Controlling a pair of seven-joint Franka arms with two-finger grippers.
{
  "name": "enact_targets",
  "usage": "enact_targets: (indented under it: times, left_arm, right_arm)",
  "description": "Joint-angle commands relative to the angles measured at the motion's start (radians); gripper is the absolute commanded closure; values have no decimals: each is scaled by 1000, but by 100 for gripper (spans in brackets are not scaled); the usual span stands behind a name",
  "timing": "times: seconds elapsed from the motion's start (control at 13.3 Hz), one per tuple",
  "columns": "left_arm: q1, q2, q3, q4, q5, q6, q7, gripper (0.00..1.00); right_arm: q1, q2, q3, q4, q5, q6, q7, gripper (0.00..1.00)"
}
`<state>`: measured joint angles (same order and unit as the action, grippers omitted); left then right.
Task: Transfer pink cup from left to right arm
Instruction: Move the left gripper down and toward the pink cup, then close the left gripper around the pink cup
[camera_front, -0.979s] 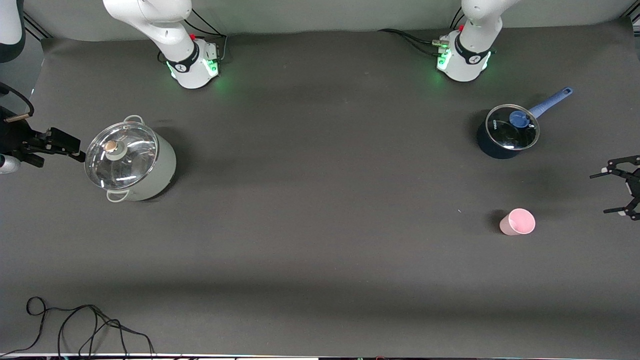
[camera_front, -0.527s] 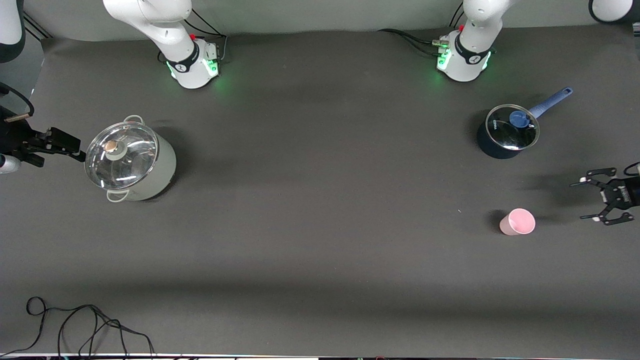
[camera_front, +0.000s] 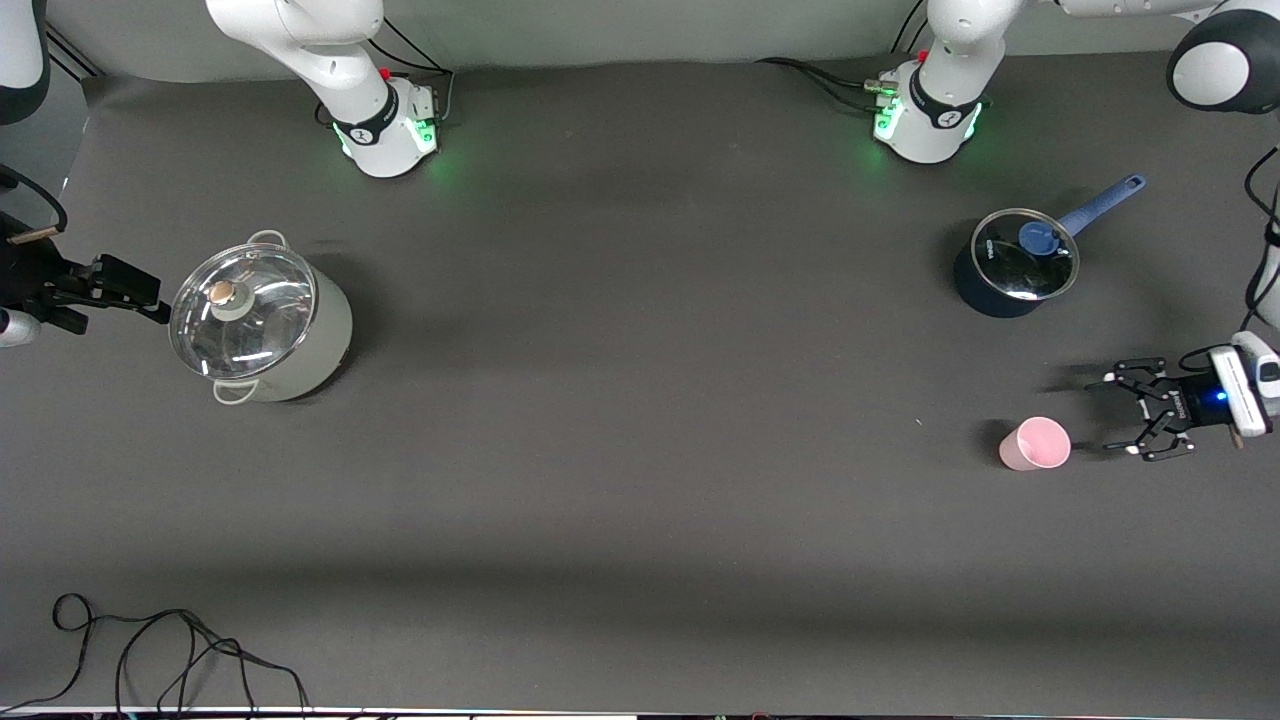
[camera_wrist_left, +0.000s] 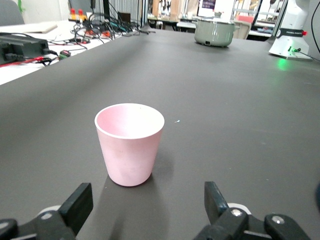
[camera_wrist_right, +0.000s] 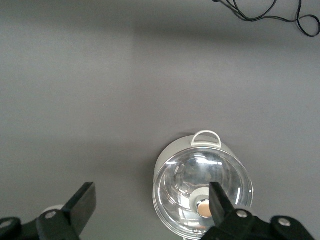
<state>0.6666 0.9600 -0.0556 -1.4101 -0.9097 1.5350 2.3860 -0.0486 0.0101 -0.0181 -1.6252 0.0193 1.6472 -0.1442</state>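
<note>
The pink cup (camera_front: 1035, 444) stands upright on the dark table toward the left arm's end, nearer to the front camera than the blue saucepan. My left gripper (camera_front: 1118, 414) is low over the table beside the cup, on the side toward the table's end, open and empty. In the left wrist view the cup (camera_wrist_left: 130, 142) stands just ahead of the open gripper (camera_wrist_left: 147, 200), not between the fingers. My right gripper (camera_front: 120, 290) waits high at the right arm's end beside the grey pot, open and empty (camera_wrist_right: 150, 205).
A grey-green pot with a glass lid (camera_front: 260, 325) stands toward the right arm's end and shows under the right gripper (camera_wrist_right: 202, 190). A dark blue lidded saucepan (camera_front: 1015, 262) stands farther from the front camera than the cup. Loose cables (camera_front: 170, 650) lie at the near edge.
My left gripper has come in from the table's end toward the pink cup and now sits close beside it. The cup and the right arm have not moved.
</note>
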Motion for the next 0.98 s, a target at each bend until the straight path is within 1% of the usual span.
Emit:
enact_targets:
  times: [0.0,0.08,0.3,0.53,0.68,0.9]
  left_arm:
    - [-7,66,-4,43,-52,-12,35,1]
    - [-8,81,-7,45,-63,-12,35,1]
    - [-8,114,-50,45,-69,-12,38,1]
    - [-8,124,-99,43,-80,39,39,1]
    - [-18,141,-118,43,-90,74,41,1]
    - [-31,148,-139,43,-106,83,41,1]
  right_arm:
    - [-5,-1,-2,13,-5,-13,-18,0]
    - [-5,-1,-2,13,-5,-13,-18,0]
    - [-5,-1,-2,13,-5,-13,-20,0]
    - [-5,-1,-2,13,-5,-13,-20,0]
    - [-5,-1,-2,13,-5,-13,-18,0]
    - [-5,-1,-2,13,-5,-13,-18,0]
